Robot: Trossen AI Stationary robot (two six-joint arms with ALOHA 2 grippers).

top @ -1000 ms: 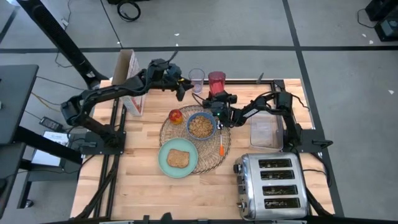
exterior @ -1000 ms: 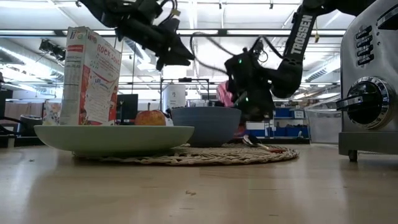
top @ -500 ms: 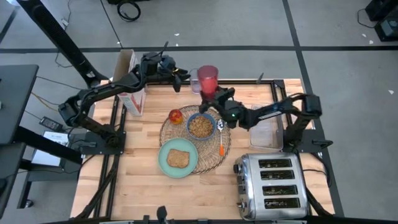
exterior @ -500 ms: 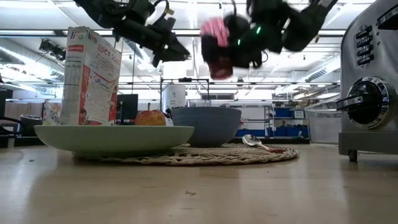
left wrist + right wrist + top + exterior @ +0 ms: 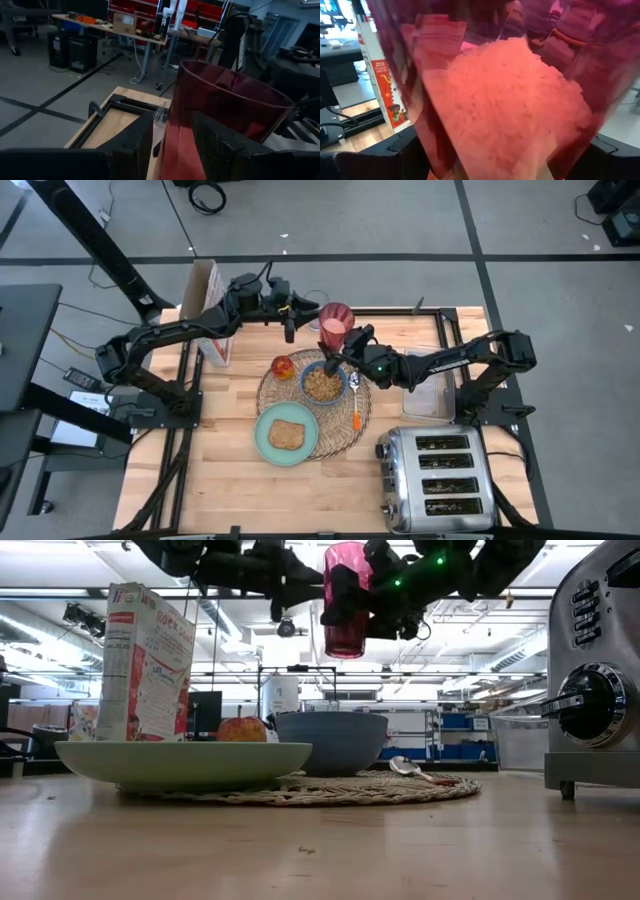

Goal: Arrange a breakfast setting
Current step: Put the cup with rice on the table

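A pink glass [image 5: 335,323] with pink filling hangs high in the air behind the blue bowl [image 5: 306,373]; it also shows in the low view [image 5: 346,600]. My right gripper [image 5: 340,345] is shut on it. My left gripper [image 5: 291,322] is open just to the glass's left, and the left wrist view [image 5: 172,145] looks at the glass between its fingers. On the round wicker placemat [image 5: 345,438] stand the bowl, the mint-green plate [image 5: 264,440] with toast [image 5: 287,435], the apple [image 5: 283,366] and the orange-handled spoon [image 5: 356,412]. My right gripper pinches the pink glass by its side wall [image 5: 420,135] between its two fingers, one on each side. The fingers come about level from the table's right side. The glass is lifted clear of the table, about upright, mouth up.
A cereal box [image 5: 210,315] stands at the far left. A clear glass [image 5: 316,300] stands at the far edge behind the pink one. A chrome toaster [image 5: 435,475] fills the near right corner, and a clear container [image 5: 425,392] lies behind it.
My right gripper has lifted the pink glass from the table behind the bowl high into the air and carried it a little toward the left. The glass was tipped half a second ago and is about upright now. My left gripper has turned more level toward the glass.
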